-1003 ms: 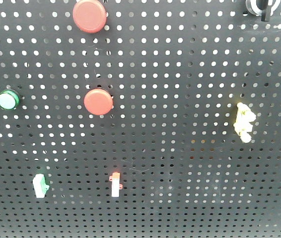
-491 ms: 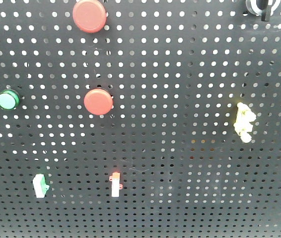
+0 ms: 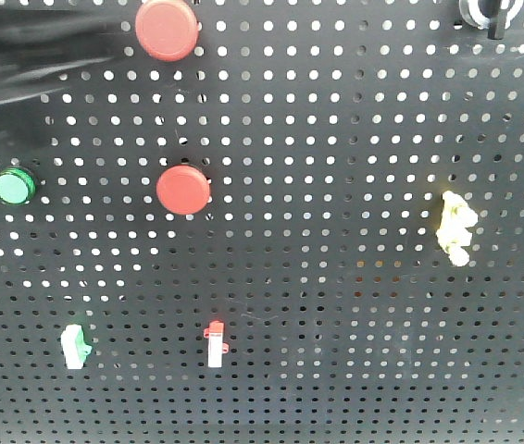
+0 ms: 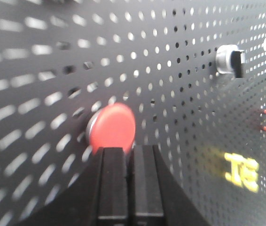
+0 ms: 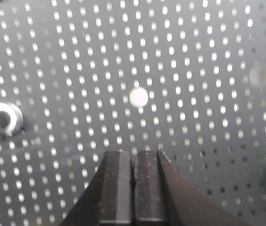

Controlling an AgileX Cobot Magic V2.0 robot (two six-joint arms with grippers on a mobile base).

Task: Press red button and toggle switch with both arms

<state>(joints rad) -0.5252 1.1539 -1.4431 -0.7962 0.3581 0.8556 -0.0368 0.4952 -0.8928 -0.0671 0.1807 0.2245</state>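
Note:
Two red buttons sit on the black pegboard, an upper one (image 3: 167,28) and a lower one (image 3: 183,190). The toggle switch (image 3: 489,11) is at the top right edge, a black knob with a silvery ring. In the left wrist view my left gripper (image 4: 129,149) is shut and empty, its tips just below a red button (image 4: 112,128), with the toggle switch (image 4: 230,62) off to the right. A dark blur of an arm (image 3: 31,55) reaches in from the upper left toward the upper button. My right gripper (image 5: 134,153) is shut and empty, facing bare pegboard below a small white disc (image 5: 138,96).
A green button (image 3: 13,187) is at the left and a yellow clip (image 3: 455,227) at the right. White rocker switches, green-tipped (image 3: 75,347) and red-tipped (image 3: 215,344), sit low on the board. A blurred silvery ring (image 5: 3,120) is at the right wrist view's left edge.
A dark blurred arm has come into the upper left of the front view, covering the white disc there. Buttons and switches have not moved.

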